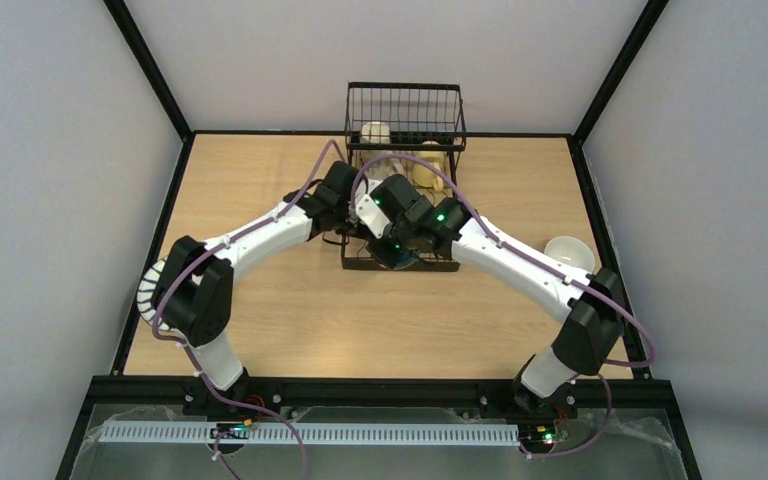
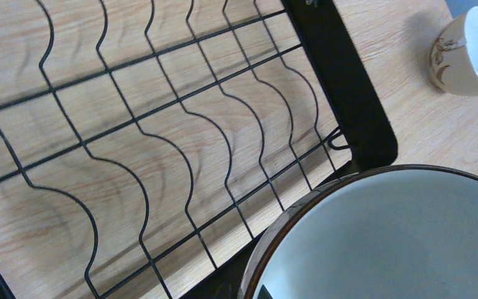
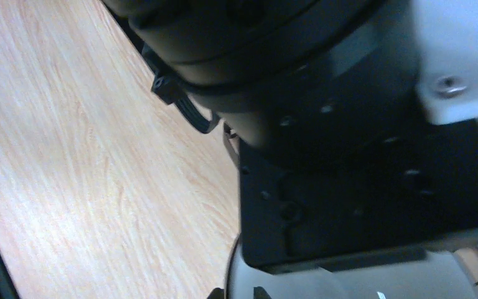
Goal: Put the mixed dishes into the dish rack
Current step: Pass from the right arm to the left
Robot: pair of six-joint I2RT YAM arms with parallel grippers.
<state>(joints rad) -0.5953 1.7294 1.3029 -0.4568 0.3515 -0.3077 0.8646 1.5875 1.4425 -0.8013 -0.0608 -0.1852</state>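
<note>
A white bowl (image 2: 398,243) with a brown rim and a blue outside (image 1: 400,260) sits at the front edge of the black wire dish rack (image 1: 405,100), over its black tray base (image 2: 348,93). My left gripper (image 2: 249,293) is shut on the bowl's rim, with one dark tip showing inside the bowl. My right gripper (image 3: 238,291) straddles the same rim (image 3: 231,274) with its fingers loose, the inner tip standing off the rim. A beige mug (image 1: 375,133) and a yellow mug (image 1: 428,165) sit in the rack.
A cream bowl (image 1: 570,252) (image 2: 467,53) stands on the table right of the rack. A white plate with dark stripes (image 1: 148,290) lies at the left edge under my left arm. The left arm's wrist body (image 3: 348,156) fills most of the right wrist view.
</note>
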